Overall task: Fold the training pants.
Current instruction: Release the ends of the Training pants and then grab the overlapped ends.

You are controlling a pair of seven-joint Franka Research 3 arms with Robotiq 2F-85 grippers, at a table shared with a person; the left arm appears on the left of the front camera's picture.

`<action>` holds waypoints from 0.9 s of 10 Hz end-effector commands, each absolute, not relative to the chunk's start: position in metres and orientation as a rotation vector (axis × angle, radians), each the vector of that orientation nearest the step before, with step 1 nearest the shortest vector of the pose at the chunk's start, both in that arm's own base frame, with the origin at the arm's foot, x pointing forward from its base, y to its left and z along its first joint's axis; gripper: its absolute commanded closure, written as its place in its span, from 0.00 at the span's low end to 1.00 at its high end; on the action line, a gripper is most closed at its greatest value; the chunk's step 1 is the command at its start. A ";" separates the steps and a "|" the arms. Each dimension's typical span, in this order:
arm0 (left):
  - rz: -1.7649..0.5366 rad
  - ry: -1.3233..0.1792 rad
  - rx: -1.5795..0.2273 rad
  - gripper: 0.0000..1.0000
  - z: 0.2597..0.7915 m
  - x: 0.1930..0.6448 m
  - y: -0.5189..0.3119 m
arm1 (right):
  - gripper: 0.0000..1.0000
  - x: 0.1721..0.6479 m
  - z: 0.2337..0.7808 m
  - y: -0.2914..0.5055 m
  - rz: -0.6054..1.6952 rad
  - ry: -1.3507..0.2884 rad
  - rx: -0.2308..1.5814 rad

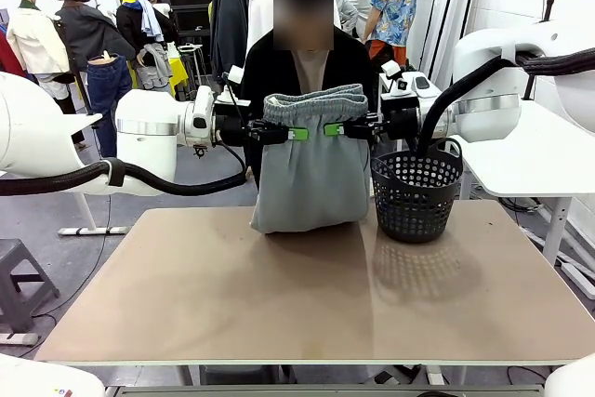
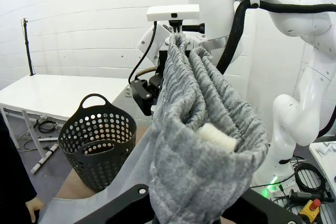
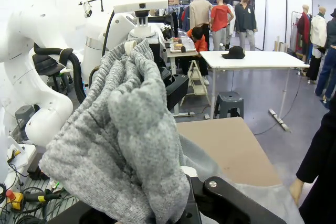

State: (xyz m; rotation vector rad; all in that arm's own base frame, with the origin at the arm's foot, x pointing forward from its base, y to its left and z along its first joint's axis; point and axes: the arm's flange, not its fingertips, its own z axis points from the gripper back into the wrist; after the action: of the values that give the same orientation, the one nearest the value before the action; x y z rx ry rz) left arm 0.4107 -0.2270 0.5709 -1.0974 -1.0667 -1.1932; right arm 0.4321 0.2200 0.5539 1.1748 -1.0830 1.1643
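Training pants (image 1: 311, 169): light grey soft fabric, gathered elastic waistband uppermost, hanging above the far middle of the table (image 1: 279, 304). The lower end hangs loose just above the tabletop near the far edge, and the cloth hangs in one broad panel between waistband and table. Left gripper (image 1: 296, 134): reaches in from the left, jaws clamped on the left part of the waistband, green pad pressed against the fabric. Right gripper (image 1: 335, 128): reaches in from the right, jaws clamped on the right part of the waistband, level with the left one and close to it. In both wrist views the ribbed waistband bunches up thickly just in front of the fingers. Black perforated basket (image 1: 416, 194): upright on the table, just right of the pants; whether it touches them cannot be told. Person (image 1: 311, 72): dark top, standing at the far side directly behind the pants; one hand (image 2: 34, 208) shows low beside the table edge in the left wrist view.
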 end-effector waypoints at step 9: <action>-1.182 -1.081 -1.109 1.00 0.574 0.408 -0.226 | 1.00 0.430 0.556 0.221 1.168 -1.085 1.174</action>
State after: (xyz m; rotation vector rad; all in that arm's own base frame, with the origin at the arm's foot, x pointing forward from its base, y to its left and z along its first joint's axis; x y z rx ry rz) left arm 0.4107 -0.2269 0.5705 -1.0973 -1.0662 -1.1926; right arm 0.4321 0.2200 0.5539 1.1748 -1.0831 1.1643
